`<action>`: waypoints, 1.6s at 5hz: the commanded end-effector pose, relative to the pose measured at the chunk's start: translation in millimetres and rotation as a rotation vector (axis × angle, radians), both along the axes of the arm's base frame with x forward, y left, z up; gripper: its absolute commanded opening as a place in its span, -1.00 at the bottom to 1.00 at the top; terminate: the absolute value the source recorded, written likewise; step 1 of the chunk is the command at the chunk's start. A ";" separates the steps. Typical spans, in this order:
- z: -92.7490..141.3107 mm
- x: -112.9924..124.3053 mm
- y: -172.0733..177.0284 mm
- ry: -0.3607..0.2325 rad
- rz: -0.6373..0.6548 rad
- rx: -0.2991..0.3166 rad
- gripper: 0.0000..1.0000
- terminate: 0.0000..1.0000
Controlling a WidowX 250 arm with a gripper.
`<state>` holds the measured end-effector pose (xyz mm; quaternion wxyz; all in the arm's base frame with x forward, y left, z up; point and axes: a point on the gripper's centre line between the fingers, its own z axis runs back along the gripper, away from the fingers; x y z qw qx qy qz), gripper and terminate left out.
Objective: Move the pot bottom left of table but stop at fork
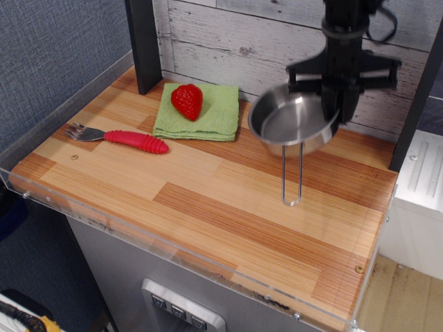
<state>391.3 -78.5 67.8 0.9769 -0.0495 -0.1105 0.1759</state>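
Observation:
The pot [292,126], a shiny shallow steel pan, hangs tilted in the air over the right half of the table [208,200], its wire-loop handle pointing down toward the front. My gripper [335,107] is shut on the pot's far right rim, coming down from above. The fork [118,137], with silver tines and a ribbed red handle, lies flat near the table's left edge, far to the left of the pot.
A red strawberry [187,101] sits on a folded green cloth [199,114] at the back, between fork and pot. A dark post [142,45] stands at the back left. A clear acrylic rim [173,252] edges the table. A whitewashed plank wall is behind.

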 end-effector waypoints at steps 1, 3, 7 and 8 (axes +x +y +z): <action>3.7 -14.5 -24.6 -0.015 -0.093 0.009 -1.00 -1.00; -14.4 -19.7 -33.0 0.025 -0.137 0.005 -1.00 -1.00; -32.8 -7.6 -20.5 0.062 -0.203 0.002 1.00 -1.00; -32.6 -8.8 -20.2 0.068 -0.191 0.006 1.00 -1.00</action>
